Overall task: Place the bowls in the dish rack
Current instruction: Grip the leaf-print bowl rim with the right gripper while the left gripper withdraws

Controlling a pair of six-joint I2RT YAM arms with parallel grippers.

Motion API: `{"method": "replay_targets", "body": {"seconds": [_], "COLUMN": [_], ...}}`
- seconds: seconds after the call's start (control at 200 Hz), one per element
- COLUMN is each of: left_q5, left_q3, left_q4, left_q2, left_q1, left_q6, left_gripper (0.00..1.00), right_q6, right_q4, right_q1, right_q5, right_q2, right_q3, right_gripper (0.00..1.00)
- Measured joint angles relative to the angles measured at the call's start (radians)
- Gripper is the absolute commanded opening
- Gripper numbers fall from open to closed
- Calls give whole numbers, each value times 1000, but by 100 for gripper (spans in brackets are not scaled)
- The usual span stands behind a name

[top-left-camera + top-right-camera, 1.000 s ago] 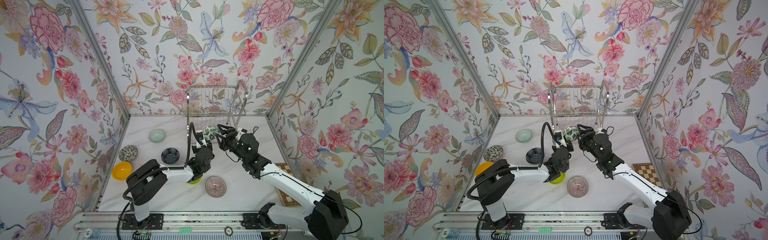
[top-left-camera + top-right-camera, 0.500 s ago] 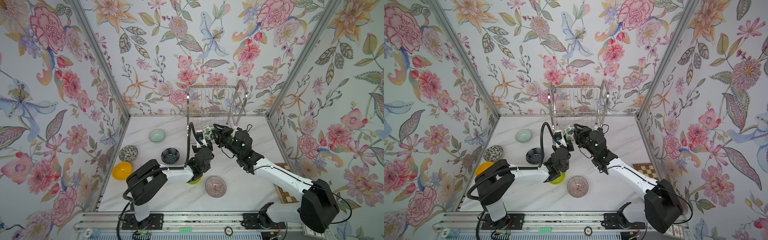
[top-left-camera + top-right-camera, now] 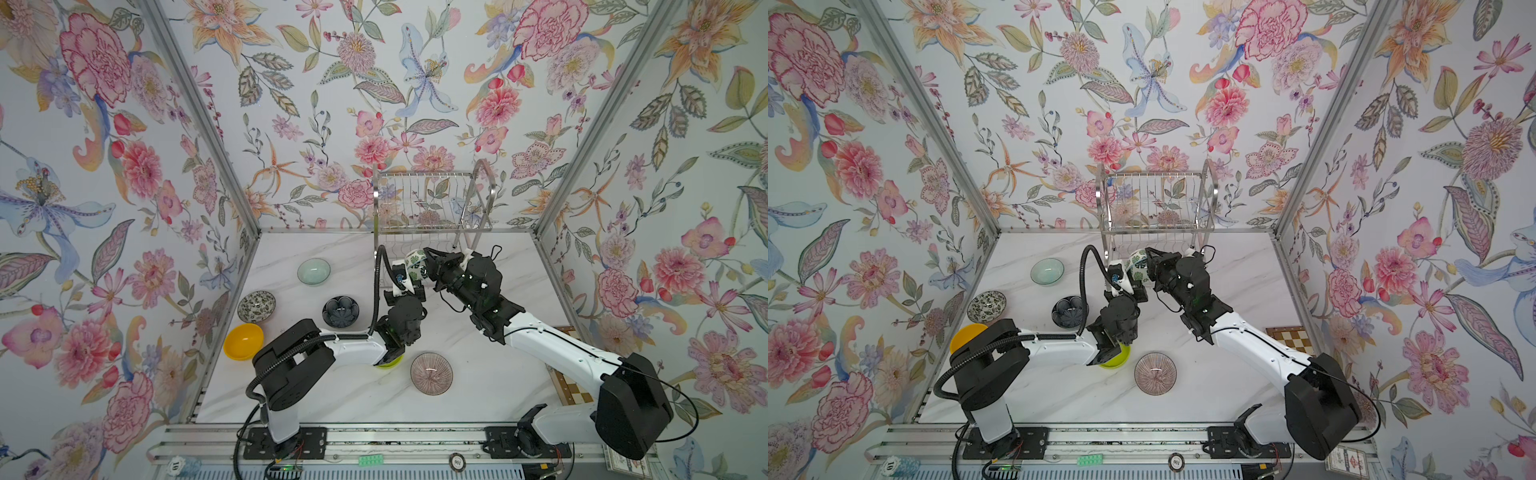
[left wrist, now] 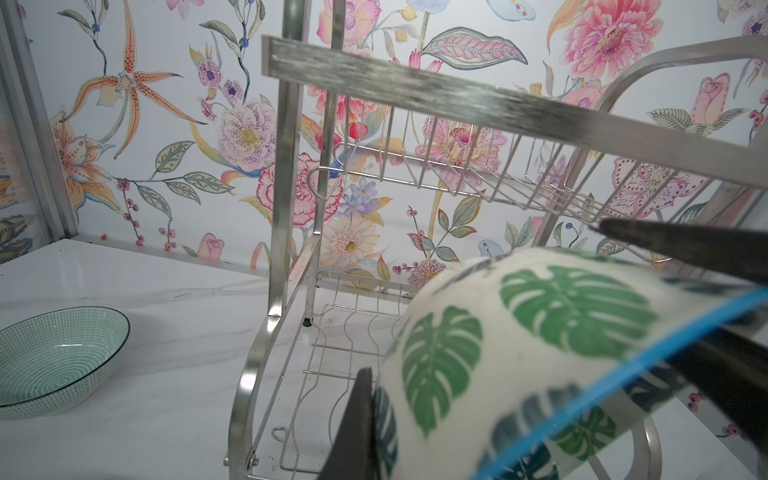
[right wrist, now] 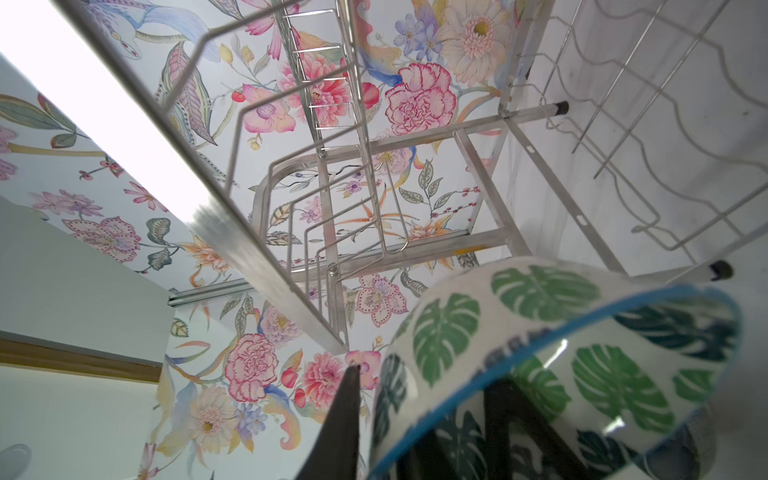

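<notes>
The green-leaf white bowl (image 3: 417, 264) (image 3: 1137, 266) hangs tilted on its side just in front of the lower tier of the silver dish rack (image 3: 432, 195) (image 3: 1154, 199). My left gripper (image 3: 405, 276) is shut on its rim from below; one of its fingers (image 4: 357, 415) lies against the outer wall. From the right, my right gripper (image 3: 430, 259) is shut on the same bowl (image 5: 540, 332), with one finger (image 5: 345, 415) outside and the other inside. Both tiers of the rack hold nothing.
On the marble table lie a celadon bowl (image 3: 313, 272), a speckled bowl (image 3: 256, 306), a navy flower bowl (image 3: 340, 311), an orange-yellow bowl (image 3: 243, 341), a pink striped bowl (image 3: 431, 373) and a lime green bowl (image 3: 390, 363) half under my left arm. A chessboard (image 3: 1289, 338) lies at right.
My right gripper has moved left onto the leaf bowl and closed on its rim. The left gripper has kept its hold and barely moved.
</notes>
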Motion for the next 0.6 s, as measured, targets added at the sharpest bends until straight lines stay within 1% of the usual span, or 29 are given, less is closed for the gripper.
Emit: {"method": "replay_targets", "body": {"seconds": [0.035, 0.055, 0.11, 0.185, 0.24, 0.3, 0.375, 0.48, 0.58, 0.595], "left_q5": [-3, -6, -5, -3, 0, 2, 5, 19, 33, 38], "left_q3": [0, 0, -1, -5, -13, -23, -47, -83, -119, -127], "left_q4": [9, 11, 21, 32, 51, 68, 95, 58, -36, -60], "left_q2": [2, 2, 2, 2, 2, 1, -5, -43, -128, -145], "left_q1": [1, 1, 1, 1, -2, -5, -8, -11, -14, -14], "left_q6": [-2, -3, -2, 3, 2, 8, 8, -8, -45, -51], "left_gripper": [0, 3, 10, 29, 36, 50, 62, 75, 88, 91], "right_q6": [7, 7, 5, -8, -37, -63, -87, -105, -124, -130], "right_q4": [4, 6, 11, 17, 25, 41, 77, 125, 161, 166], "right_q1": [6, 6, 6, 6, 4, -10, -28, -41, -42, -42], "right_q5": [2, 3, 2, -3, 2, 2, -5, -18, -43, -49], "right_q2": [0, 0, -1, -2, -2, -2, -1, 0, 0, 0], "right_q3": [2, 3, 3, 3, 1, -7, -28, -62, -79, -79], "right_gripper": [2, 0, 0, 0, 0, 0, 0, 0, 0, 0]}}
